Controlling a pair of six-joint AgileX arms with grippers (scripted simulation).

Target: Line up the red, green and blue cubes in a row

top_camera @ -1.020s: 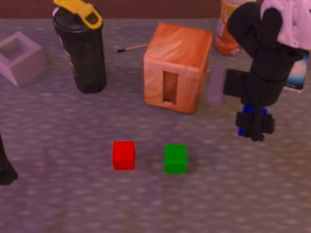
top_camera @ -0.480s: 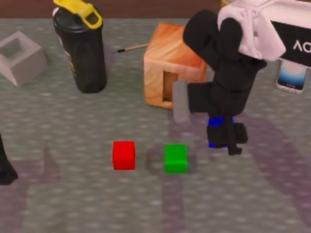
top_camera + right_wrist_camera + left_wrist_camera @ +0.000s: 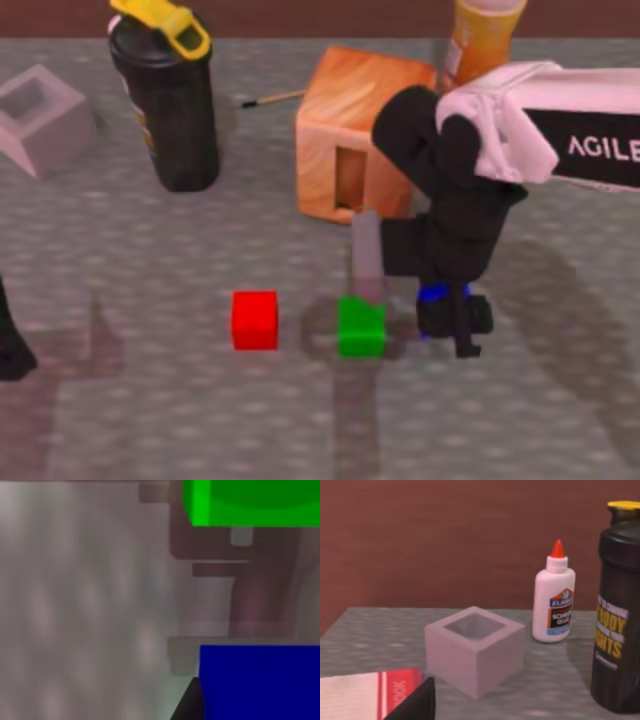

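At centre-right of the top view, my right gripper (image 3: 452, 318) was clamped on the small deep-blue cube (image 3: 433, 293), just right of the bright green cube (image 3: 361, 326). The bright red cube (image 3: 255, 320) sat left of centre.

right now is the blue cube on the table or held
Held: the blue cube sits between the right gripper's fingers, beside the green cube. Whether it touches the table cannot be told.
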